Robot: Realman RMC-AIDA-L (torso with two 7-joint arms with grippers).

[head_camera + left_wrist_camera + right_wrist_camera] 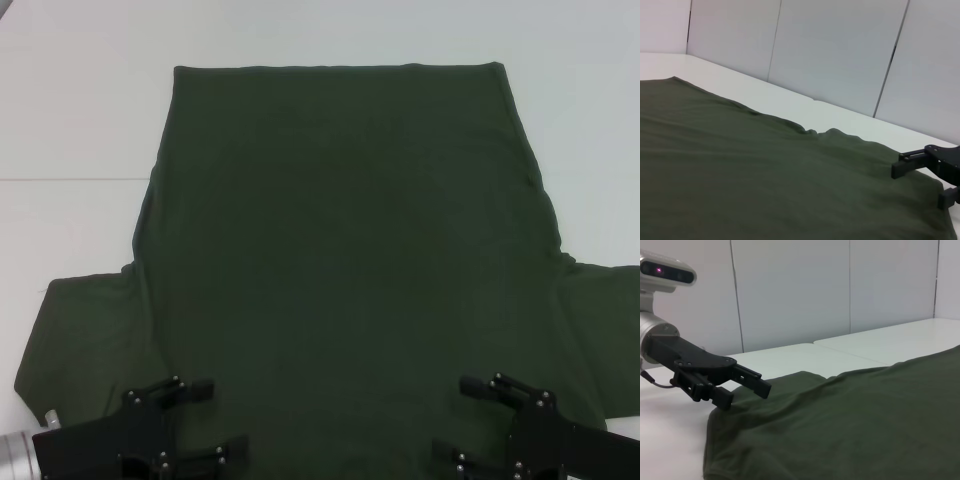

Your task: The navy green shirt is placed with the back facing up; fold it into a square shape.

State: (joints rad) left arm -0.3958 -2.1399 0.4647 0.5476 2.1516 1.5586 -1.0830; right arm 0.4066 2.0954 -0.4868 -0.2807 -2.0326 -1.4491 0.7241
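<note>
Left pincer: positioned at the near edge of the counter, over the shirt's near left part just inside the left sleeve. Its two fingers stand wide apart with nothing between them; from the right wrist view it sits low above the cloth.

Navy green shirt: spread flat on the white counter, hem at the far side, both short sleeves extended sideways at the near end. Cloth lies mostly smooth, with slight ripples near the sleeves.

Right pincer: over the shirt's near right part, just inside the right sleeve. Fingers likewise wide apart, gripping nothing.
</note>
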